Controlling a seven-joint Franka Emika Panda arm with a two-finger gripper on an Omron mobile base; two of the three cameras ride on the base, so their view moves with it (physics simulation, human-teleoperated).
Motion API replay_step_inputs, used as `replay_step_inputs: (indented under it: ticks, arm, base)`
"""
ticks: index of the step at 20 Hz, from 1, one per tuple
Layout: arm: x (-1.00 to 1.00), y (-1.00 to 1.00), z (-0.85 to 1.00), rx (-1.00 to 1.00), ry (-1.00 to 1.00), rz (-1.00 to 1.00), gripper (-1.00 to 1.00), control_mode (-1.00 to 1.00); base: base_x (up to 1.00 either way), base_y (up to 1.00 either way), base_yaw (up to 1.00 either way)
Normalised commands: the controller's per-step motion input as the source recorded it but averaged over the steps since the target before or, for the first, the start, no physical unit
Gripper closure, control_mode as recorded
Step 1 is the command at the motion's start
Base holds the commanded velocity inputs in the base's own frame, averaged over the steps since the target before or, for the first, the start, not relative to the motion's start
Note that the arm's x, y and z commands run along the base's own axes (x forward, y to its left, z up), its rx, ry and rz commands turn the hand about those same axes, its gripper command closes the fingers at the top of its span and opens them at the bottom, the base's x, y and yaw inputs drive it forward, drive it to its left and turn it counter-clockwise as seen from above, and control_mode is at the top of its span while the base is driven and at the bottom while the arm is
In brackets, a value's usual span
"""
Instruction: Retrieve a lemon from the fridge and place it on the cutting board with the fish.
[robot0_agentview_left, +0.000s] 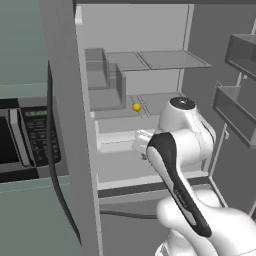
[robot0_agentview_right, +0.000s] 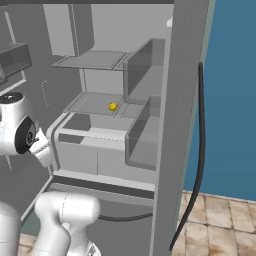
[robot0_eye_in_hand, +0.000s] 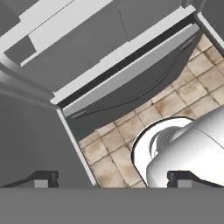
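Arm (robot0_agentview_left: 175, 170) folded up from the base, elbow high, wrist bent forward and down. Hand (robot0_eye_in_hand: 112, 178) aimed downward, fingertips (robot0_eye_in_hand: 43, 179) spread wide apart, nothing between them.

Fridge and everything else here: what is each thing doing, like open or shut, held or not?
Tall grey steel fridge: doors open, pale shelves showing.
Small bright yellow lemon: resting on a middle shelf, not held.
Robot's hand: open, holding nothing, pointing down at the tiled floor.
Grey microwave with keypad: door shut.
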Motion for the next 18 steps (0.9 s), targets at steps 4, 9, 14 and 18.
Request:
replay_step_inputs:
  ticks: [4,9,14,18]
  arm:
    - [0.02,-0.62,0.00,-0.26,-0.24,0.30,-1.00,-1.00]
    - [0.00,-0.70,0.00,-0.16,-0.16,0.52,-1.00,-1.00]
    - [0.00,-0.46,0.00,-0.15,-0.02,0.43,-1.00,-1.00]
    - [0.12,0.00,-0.01,-0.08,0.05,-0.02,-1.00,-1.00]
  base:
    - [0.00,0.00,0.00]
    - [0.00,0.00,0.00]
    - [0.00,0.00,0.00]
    - [0.00,0.00,0.00]
